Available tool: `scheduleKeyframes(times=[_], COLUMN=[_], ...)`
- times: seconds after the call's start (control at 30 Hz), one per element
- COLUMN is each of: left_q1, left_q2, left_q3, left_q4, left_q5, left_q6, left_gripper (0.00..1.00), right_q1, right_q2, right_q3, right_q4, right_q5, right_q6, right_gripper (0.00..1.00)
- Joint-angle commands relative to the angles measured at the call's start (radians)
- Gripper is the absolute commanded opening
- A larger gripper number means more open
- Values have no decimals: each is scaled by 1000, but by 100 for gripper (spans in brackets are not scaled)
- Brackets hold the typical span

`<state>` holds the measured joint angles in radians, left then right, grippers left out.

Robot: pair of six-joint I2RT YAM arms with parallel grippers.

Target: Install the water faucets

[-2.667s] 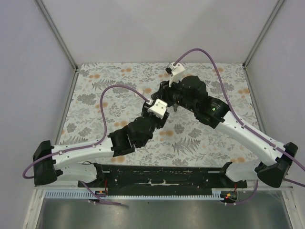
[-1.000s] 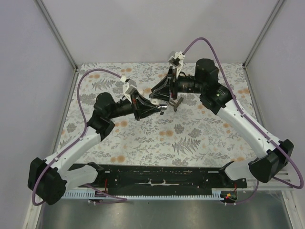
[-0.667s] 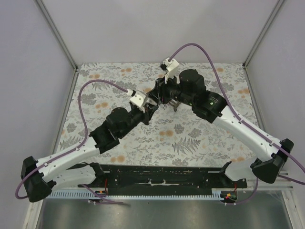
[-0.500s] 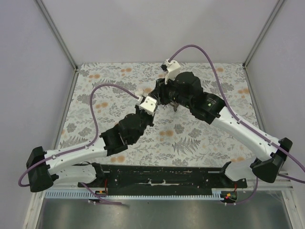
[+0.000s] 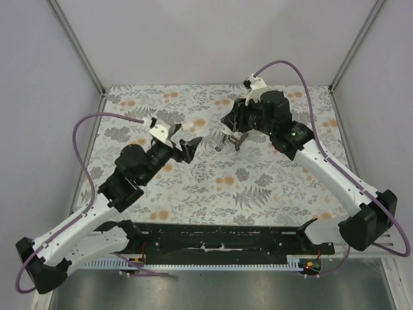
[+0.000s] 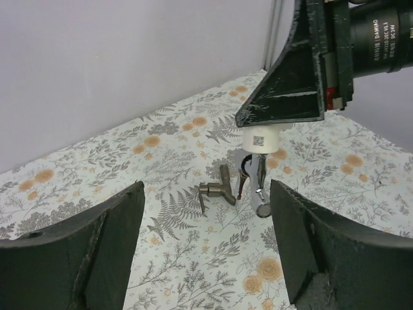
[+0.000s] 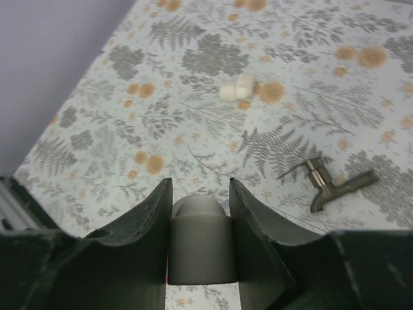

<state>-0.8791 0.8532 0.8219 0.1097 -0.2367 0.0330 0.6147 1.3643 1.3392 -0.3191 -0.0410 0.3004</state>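
Observation:
My right gripper [image 5: 227,128] is shut on a short white cylinder [image 6: 261,139], seen between its fingers in the right wrist view [image 7: 201,248]. A shiny chrome water faucet [image 6: 259,189] hangs from the cylinder's underside, just above the table; it shows in the top view [image 5: 220,144]. A second, duller faucet [image 6: 219,188] lies on the floral table beside it, also visible in the top view [image 5: 237,143] and the right wrist view [image 7: 329,181]. My left gripper [image 5: 191,144] is open and empty, to the left of both faucets, with its jaws wide apart [image 6: 206,248].
A small white fitting [image 5: 188,123] lies loose on the table at the back, left of the right gripper; it shows in the right wrist view [image 7: 237,88]. Grey walls enclose the table [image 5: 271,187] on three sides. A black rail [image 5: 226,239] runs along the near edge.
My left gripper has drawn back to the left, away from the right gripper, and stands open. The right gripper has shifted slightly right, still holding the cylinder. The lying faucet has not moved.

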Motion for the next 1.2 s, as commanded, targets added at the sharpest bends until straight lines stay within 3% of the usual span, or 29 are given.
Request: scheduleKeyframes(times=[0.0, 0.2, 0.37, 0.6, 0.93, 1.17], left_q1=[231, 393, 440, 448, 437, 401], left_q2=[-26, 36, 93, 185, 365, 425], left_q3=[13, 16, 34, 7, 2, 20], left_q4=[-61, 53, 162, 483, 1005, 1101], left_q5=[535, 910, 1030, 1234, 1337, 1363], left_q6=[-158, -264, -324, -588, -1051, -1139], left_gripper=[83, 85, 87, 88, 88, 89], right_q1=[-84, -98, -96, -95, -93, -87], right_q2=[-59, -15, 24, 38, 65, 88], right_q3=[-12, 47, 95, 112, 120, 144], right_q4=[310, 442, 538, 621, 748, 793], right_q5=[-500, -903, -1111, -1191, -1226, -1238], right_q6=[17, 8, 81, 144, 233, 263], right_gripper=[0, 0, 0, 0, 0, 0])
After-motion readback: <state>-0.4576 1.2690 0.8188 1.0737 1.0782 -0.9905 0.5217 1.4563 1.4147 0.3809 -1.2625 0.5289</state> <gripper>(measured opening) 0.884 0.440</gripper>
